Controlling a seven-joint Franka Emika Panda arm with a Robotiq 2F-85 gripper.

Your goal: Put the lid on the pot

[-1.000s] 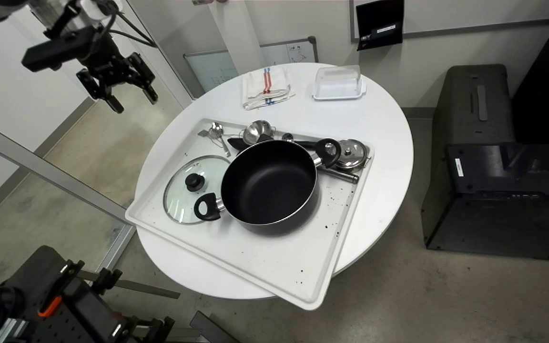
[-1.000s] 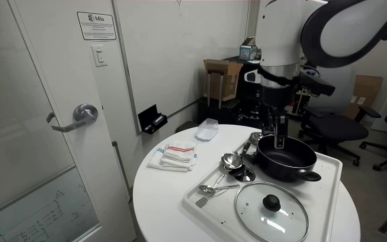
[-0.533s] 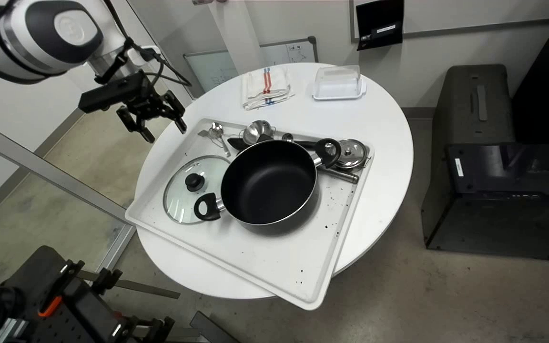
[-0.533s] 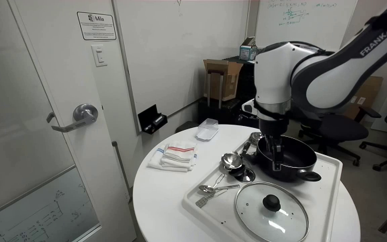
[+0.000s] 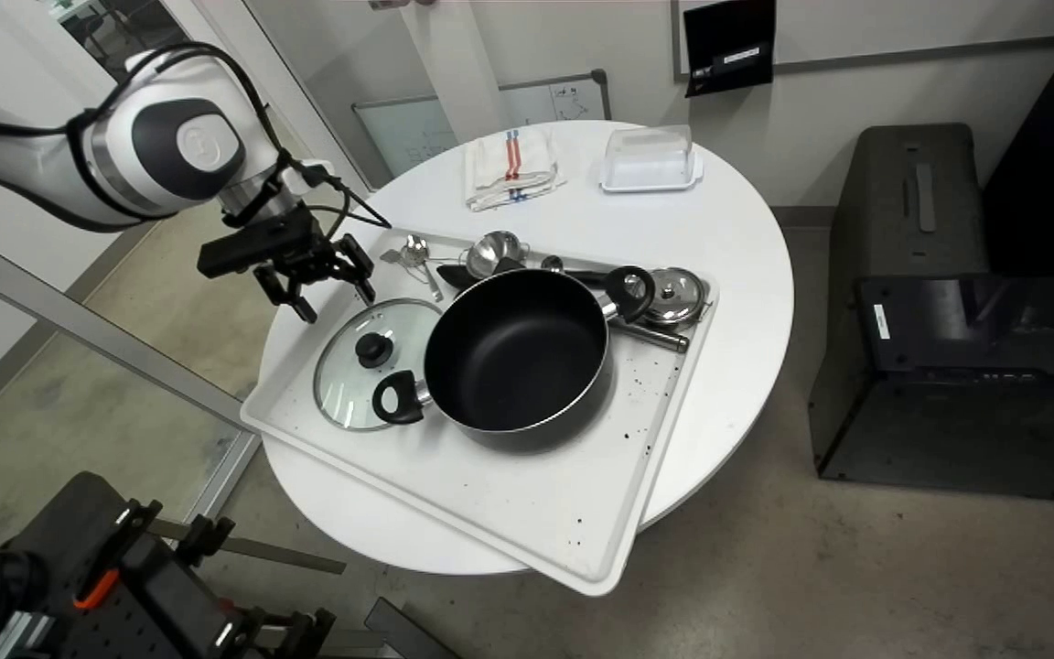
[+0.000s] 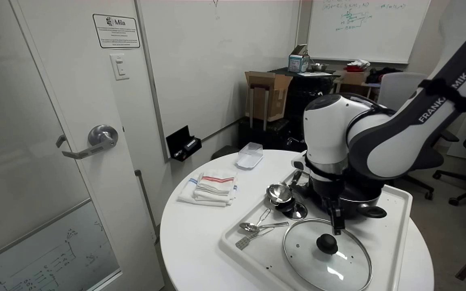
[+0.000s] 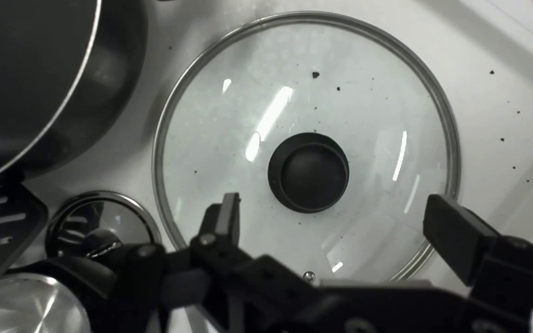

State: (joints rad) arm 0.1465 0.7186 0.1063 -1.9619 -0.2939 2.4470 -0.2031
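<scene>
Glass lid (image 7: 311,173), round and metal-rimmed, lies beside the black pot (image 5: 518,352).

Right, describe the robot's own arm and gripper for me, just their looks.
The arm is white with dark grey panels; one carries white lettering, FRANKA and MIKA, parted by a black strap. Black cables run along it, and a silver band rings it near its end. The gripper is black, with two blocky fingers.

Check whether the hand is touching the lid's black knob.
Apart. In the wrist view, the glass lid shows between the knob and both spread fingers; in an exterior view the hand hangs clear of it.
</scene>
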